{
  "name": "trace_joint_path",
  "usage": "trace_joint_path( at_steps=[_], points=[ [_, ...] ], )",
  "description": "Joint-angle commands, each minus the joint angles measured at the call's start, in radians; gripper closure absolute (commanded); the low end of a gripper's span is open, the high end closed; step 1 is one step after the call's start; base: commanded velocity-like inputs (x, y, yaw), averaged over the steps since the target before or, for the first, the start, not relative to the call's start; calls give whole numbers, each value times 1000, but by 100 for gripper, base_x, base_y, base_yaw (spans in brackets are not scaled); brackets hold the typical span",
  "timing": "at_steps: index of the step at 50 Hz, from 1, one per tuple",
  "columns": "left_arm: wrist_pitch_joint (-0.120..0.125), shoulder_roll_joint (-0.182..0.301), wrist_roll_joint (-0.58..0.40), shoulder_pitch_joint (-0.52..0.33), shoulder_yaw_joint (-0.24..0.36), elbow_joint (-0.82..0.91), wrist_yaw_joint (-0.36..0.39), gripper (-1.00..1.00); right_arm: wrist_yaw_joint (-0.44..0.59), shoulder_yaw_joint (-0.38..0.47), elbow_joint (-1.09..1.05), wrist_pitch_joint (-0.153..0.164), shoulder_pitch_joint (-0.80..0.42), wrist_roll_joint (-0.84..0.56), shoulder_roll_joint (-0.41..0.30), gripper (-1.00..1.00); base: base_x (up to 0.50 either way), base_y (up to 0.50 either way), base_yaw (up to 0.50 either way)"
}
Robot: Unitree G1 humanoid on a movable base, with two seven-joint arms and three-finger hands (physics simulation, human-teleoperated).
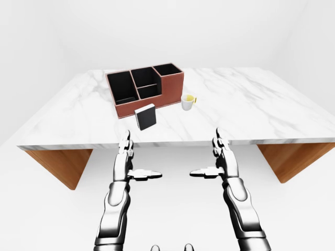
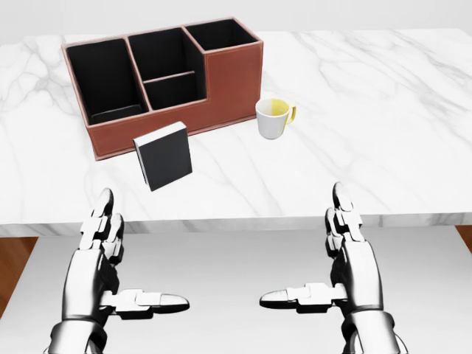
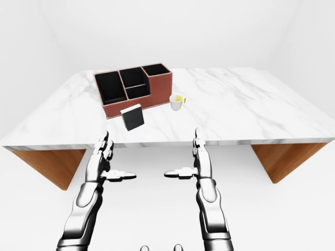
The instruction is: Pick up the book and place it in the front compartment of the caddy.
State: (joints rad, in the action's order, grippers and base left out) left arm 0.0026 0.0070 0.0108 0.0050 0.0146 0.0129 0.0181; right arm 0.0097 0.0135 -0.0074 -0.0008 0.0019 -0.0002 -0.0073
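Your left hand (image 2: 103,254) and right hand (image 2: 346,251) hover spread wide, holding nothing; the book (image 2: 163,155) stands just beside the caddy (image 2: 221,85) on the desk (image 2: 369,133).

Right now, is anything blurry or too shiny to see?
Head view: all sharp, the book and mug cast only faint shadows on the marble table. Eye views: even light, no glare, caddy insides just black.
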Motion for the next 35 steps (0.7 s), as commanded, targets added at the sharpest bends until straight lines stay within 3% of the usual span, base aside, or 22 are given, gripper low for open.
trace_joint_path(
  at_steps=[1,9,16,19,26,35],
  points=[
    [18,11,20,19,24,52,31,-100,15,22,-39,13,11,-2,-11,-100,0,0,0],
    [26,9,19,31,21,79,34,-100,12,22,-62,27,18,-6,-10,-100,0,0,0],
    [62,7,22,66,18,169,41,-100,14,11,-178,88,56,-18,-6,-100,0,0,0],
    [84,5,27,85,18,221,46,-100,16,4,-230,88,79,-27,-4,-100,0,0,0],
    [85,2,40,147,20,389,60,-100,43,-9,-407,88,134,11,3,-100,0,0,0],
    [85,-6,46,219,12,555,78,-100,46,-74,-598,88,186,-39,-2,-100,0,0,0]
  ],
)
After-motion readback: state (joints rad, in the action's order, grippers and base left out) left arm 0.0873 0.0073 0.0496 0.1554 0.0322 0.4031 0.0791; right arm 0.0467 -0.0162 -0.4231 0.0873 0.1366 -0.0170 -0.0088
